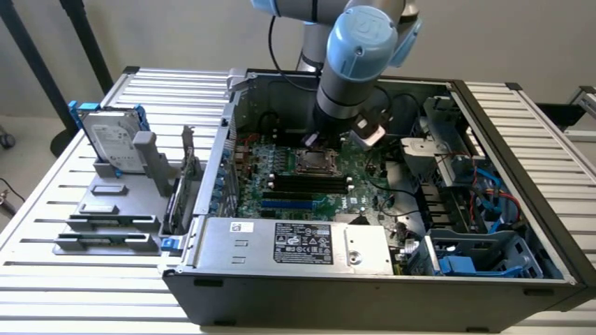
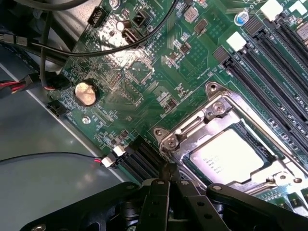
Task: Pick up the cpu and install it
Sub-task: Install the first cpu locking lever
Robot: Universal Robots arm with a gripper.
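The cpu (image 2: 227,156), a flat square chip with a dull silver top, lies inside the metal-framed socket (image 2: 207,122) on the green motherboard (image 2: 144,67). My gripper (image 2: 169,179) is shut with nothing between its black fingers, its tips just beside the socket frame's edge and a black connector block. In the exterior view the arm (image 1: 359,63) reaches down into the open computer case (image 1: 373,279), with the gripper (image 1: 322,139) right above the socket (image 1: 312,162).
Black memory slots (image 2: 269,62) run beside the socket. Black cables (image 2: 86,50) cross the board near a coin battery (image 2: 86,92). Outside the case, a hard drive in a blue frame (image 1: 112,139) and grey holders (image 1: 105,223) sit on the slatted table (image 1: 75,279).
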